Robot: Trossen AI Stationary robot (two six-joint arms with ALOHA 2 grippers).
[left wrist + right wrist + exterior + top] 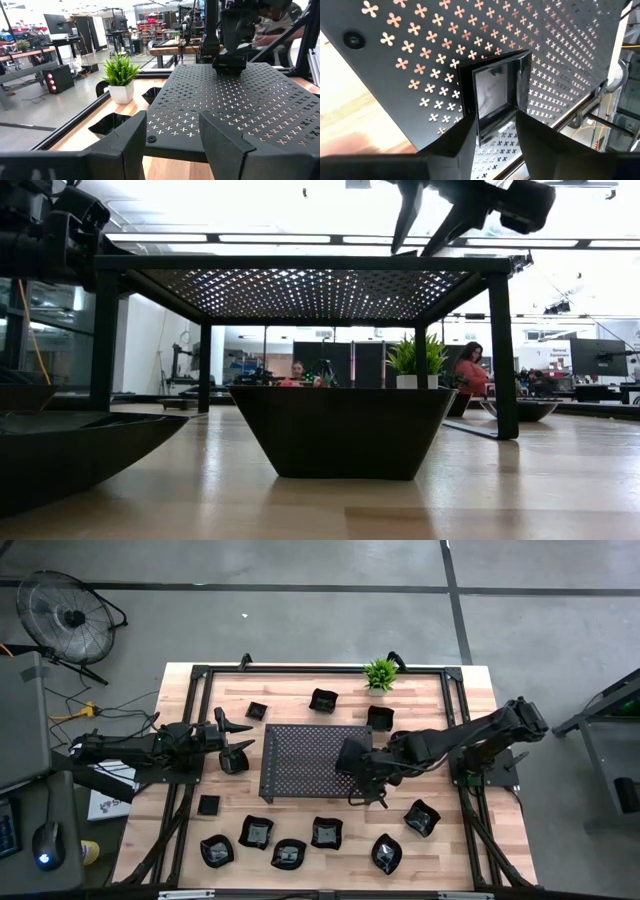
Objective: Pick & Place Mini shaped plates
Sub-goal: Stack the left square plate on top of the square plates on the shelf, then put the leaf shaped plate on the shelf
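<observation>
The right gripper (352,762), jaws parted, flanks a square plate (496,95) resting on the tray (300,755) at its right edge, while the left gripper (243,736) waits open beside the tray's left edge.

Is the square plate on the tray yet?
On it: the square plate sits flat on the perforated tray, between the right gripper's parted fingers.

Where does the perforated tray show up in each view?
High view: perforated tray at table centre, between the arms.
Low view: seen from underneath, a raised shelf on legs spanning the upper picture.
Left wrist view: its top fills the right side.
Right wrist view: fills most of the frame, a square plate lying on it.
Shared landmark: green plant, except right wrist.
</observation>
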